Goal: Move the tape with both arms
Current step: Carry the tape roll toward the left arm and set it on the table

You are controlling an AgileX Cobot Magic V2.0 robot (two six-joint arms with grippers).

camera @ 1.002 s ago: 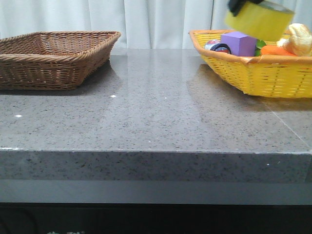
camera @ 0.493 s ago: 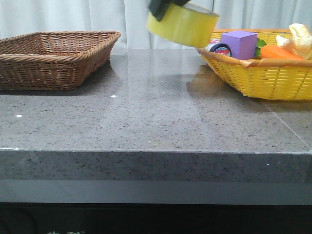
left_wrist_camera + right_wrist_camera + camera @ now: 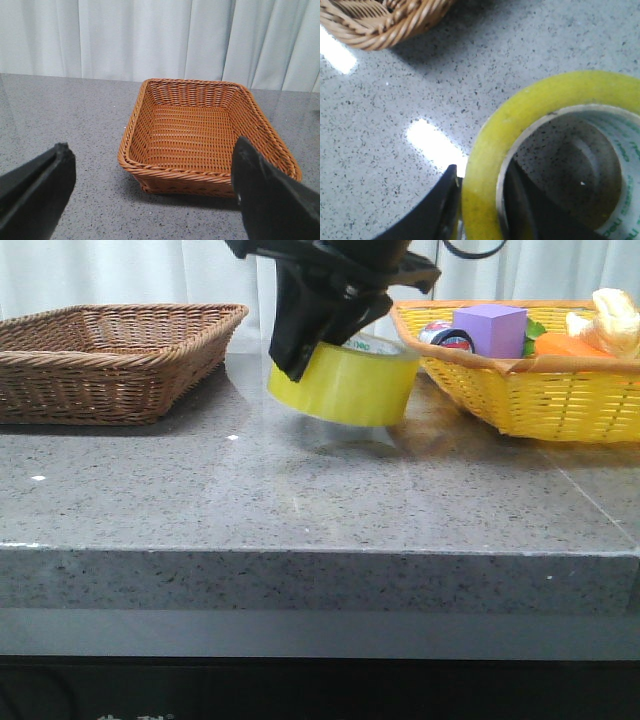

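The tape [image 3: 345, 382], a wide yellow roll with a white core and green print, hangs just above the grey table [image 3: 300, 490] between the two baskets. My right gripper [image 3: 300, 355] is shut on its wall, one finger outside and one inside the core. In the right wrist view the tape [image 3: 540, 150] fills the lower right of the frame, clamped by the right gripper [image 3: 480, 200]. My left gripper [image 3: 150, 200] is open and empty, well above the table in front of the brown wicker basket [image 3: 200, 130]. It does not show in the front view.
The brown wicker basket [image 3: 110, 355] stands at the back left. A yellow basket [image 3: 540, 390] at the back right holds a purple block [image 3: 490, 328], a small patterned roll [image 3: 447, 336], an orange item and bread.
My right gripper has carried the tape leftward out of the yellow basket and down, from high at the right to just above the table's middle.
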